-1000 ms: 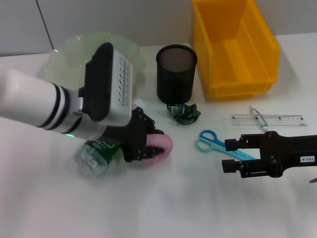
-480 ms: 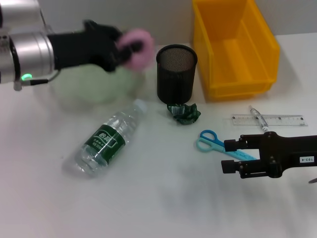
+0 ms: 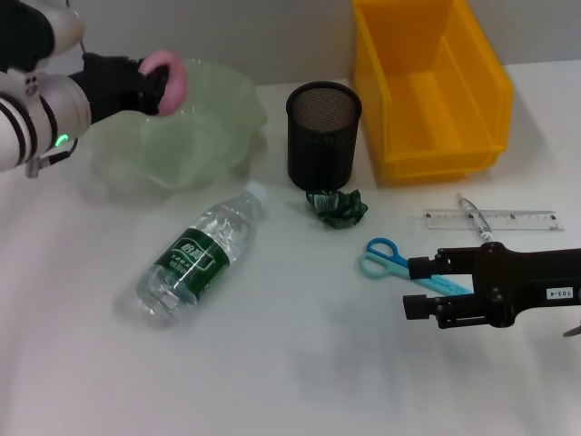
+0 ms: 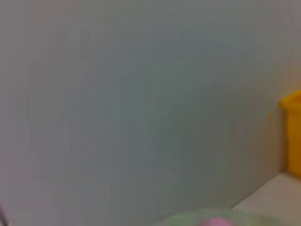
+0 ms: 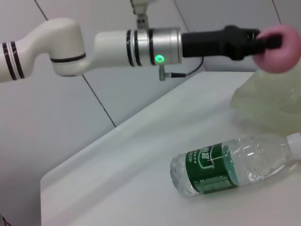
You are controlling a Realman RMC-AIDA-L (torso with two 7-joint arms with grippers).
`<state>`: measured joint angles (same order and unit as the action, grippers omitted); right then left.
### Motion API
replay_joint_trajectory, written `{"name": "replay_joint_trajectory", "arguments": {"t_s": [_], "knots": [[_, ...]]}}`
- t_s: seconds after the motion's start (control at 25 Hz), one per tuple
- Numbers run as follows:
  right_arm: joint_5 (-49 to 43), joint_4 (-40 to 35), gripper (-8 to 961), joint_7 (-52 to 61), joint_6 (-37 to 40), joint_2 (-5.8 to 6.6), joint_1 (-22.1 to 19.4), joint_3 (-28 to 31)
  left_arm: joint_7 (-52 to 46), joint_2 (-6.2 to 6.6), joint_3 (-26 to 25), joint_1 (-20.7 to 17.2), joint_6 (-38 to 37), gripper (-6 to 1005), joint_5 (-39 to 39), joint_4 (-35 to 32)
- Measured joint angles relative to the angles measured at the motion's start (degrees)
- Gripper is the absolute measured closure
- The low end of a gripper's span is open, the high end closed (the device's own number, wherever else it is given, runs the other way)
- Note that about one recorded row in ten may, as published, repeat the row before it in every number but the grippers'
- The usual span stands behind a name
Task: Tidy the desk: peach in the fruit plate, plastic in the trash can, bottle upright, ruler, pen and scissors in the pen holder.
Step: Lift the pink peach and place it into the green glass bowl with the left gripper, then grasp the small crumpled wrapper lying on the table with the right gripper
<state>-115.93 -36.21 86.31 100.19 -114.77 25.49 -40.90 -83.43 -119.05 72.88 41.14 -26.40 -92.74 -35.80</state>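
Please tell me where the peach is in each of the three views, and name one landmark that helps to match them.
Head view: peach in the left gripper, above the green plate.
Left wrist view: pink blur at bottom edge.
Right wrist view: peach top right.
Shared landmark: the plate.

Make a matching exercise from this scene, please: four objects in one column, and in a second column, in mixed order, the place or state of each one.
Objects:
1. peach
2. bottle
3. scissors
4. crumpled plastic

Places or states:
A. lying on its side on the table
B. on the table right in front of the black mesh pen holder
C. held by the left gripper above the green fruit plate
D. flat on the table beside the right gripper

Pairs: 1-C, 2-A, 3-D, 4-B
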Motion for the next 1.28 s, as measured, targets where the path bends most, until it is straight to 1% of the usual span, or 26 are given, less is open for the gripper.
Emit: {"name": "replay_joint_trajectory", "arguments": {"t_s": [0.08,0.2,0.32,0.52,0.76,0.84,0.88,0.92,0.96,1.0,1.04,1.08,1.12,1.16,1.2,1.24,1.28], "knots": [[0.0,0.0,213,0.0,0.0,-0.01,0.0,0.0,-0.1,-0.02,0.7,0.0,0.6,822,0.6,0.0],[0.0,0.0,212,0.0,0.0,0.06,0.0,0.0,0.1,-0.01,2.9,-0.4,1.2,760,3.3,0.1],[0.0,0.0,212,0.0,0.1,0.09,0.0,0.0,0.2,0.00,3.0,-0.4,1.3,698,3.6,0.1],[0.0,0.0,212,0.0,0.1,0.11,0.0,0.0,0.2,0.03,3.0,-0.4,1.5,464,3.6,0.1],[0.0,0.0,212,0.0,0.1,0.15,0.1,0.0,-0.1,0.07,3.0,-0.4,1.3,279,3.9,0.1],[0.0,0.0,212,0.0,0.0,0.19,0.1,0.0,-0.4,0.30,2.4,-0.6,-1.1,218,5.8,-0.3],[0.0,0.0,212,0.0,0.0,0.21,0.1,0.0,-0.5,0.48,1.9,-0.8,-3.1,207,7.0,-0.6],[0.0,0.0,212,0.0,-0.1,0.23,0.1,0.1,-0.5,0.48,1.9,-0.8,-3.1,197,7.0,-0.6],[0.0,0.0,212,0.0,-0.2,0.28,0.1,0.1,-0.9,0.85,0.2,-1.4,-7.7,186,8.4,-1.1],[0.0,0.0,212,0.0,-0.1,0.37,0.1,0.3,-1.3,1.12,-0.9,-1.7,-10.6,176,9.0,-1.5],[0.0,0.0,212,0.0,-0.1,0.37,0.1,0.3,-3.6,2.28,-6.0,-3.1,-24.6,165,9.8,-3.0],[0.0,0.0,212,0.0,-0.1,0.48,0.1,0.4,-4.7,2.82,-7.8,-3.4,-29.9,165,9.8,-3.3],[0.0,0.0,212,0.0,-0.1,0.48,0.1,0.4,-5.3,3.15,-9.0,-3.6,-33.3,165,9.8,-3.5],[0.0,0.0,212,0.0,-0.1,0.49,0.1,0.5,-6.3,3.89,-11.3,-3.9,-39.8,164,9.8,-3.5],[0.0,0.0,212,0.1,-0.1,0.56,0.1,0.5,-8.3,5.37,-14.5,-4.5,-51.0,164,9.5,-3.1],[0.0,0.0,212,0.1,-0.1,0.56,0.1,0.5,-8.3,5.37,-14.5,-4.5,-51.0,164,9.5,-3.1],[0.0,-0.1,212,0.4,0.0,0.65,0.2,0.5,-9.1,5.93,-15.2,-4.8,-55.1,164,9.2,-3.0]]}}
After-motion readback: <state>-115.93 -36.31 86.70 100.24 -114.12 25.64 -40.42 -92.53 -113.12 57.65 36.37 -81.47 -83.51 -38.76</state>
